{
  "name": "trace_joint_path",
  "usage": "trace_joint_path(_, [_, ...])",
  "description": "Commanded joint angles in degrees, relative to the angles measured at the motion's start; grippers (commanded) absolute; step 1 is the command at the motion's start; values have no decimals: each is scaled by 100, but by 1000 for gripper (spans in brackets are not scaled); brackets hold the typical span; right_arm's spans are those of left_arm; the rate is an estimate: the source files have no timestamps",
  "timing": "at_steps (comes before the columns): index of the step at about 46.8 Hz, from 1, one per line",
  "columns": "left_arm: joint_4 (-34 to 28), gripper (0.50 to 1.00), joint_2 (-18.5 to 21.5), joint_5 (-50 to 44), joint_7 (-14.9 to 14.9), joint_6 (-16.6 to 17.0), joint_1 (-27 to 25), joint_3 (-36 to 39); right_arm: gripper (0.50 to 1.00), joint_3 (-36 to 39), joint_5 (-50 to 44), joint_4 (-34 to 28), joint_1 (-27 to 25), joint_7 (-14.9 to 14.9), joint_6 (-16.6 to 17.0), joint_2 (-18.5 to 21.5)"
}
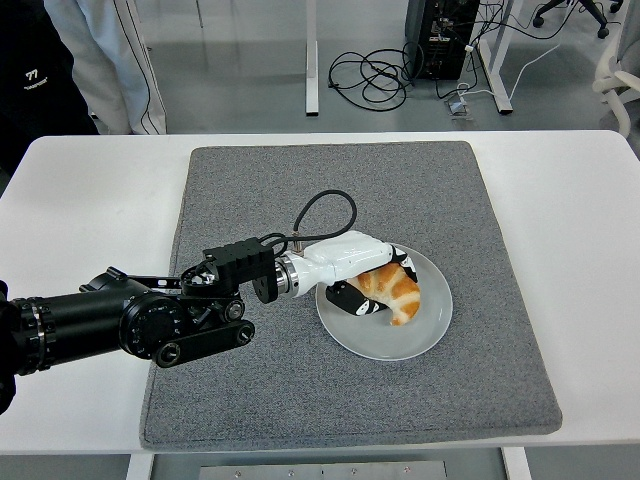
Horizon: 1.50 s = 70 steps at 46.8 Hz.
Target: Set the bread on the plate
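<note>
The left hand (362, 283) reaches over the left part of the white plate (400, 340), its fingers clamped around the croissant-shaped bread (395, 290). The bread sits low over the plate under the palm, its tip poking out beyond the fingers toward the right; I can't tell whether it rests on the plate. The plate lies on the grey mat (300, 400).

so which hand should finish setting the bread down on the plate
Left. The left hand already grips the bread right over the plate, so it probably only needs to let go. The right arm is out of view.
</note>
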Motion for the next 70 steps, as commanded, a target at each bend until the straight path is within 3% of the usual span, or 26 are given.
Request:
trace_joint_path(1, [0,570,0,-25,0,-2,4,-16,1000,0,0,0,0,0,-1,0])
trace_joint_path(20, [-9,739,-105,-43,0,77,48,-33,1000,0,0,0,0,0,-1,0])
trace_joint_path(45, [-79,854,-79,-51,0,174,74,-33,1000,0,0,0,0,0,-1,0])
trace_joint_path(56, [-106,948,-26,-69,-9,209,83,-86,1000,0,0,0,0,0,-1,0])
trace_joint_path(63, [-106,968,44,-569,-35,174,13,-367,1000,0,0,0,0,0,-1,0])
trace_joint_path(70, [-106,969,264,-1334,-369,34,-233,-596,1000,0,0,0,0,0,-1,0])
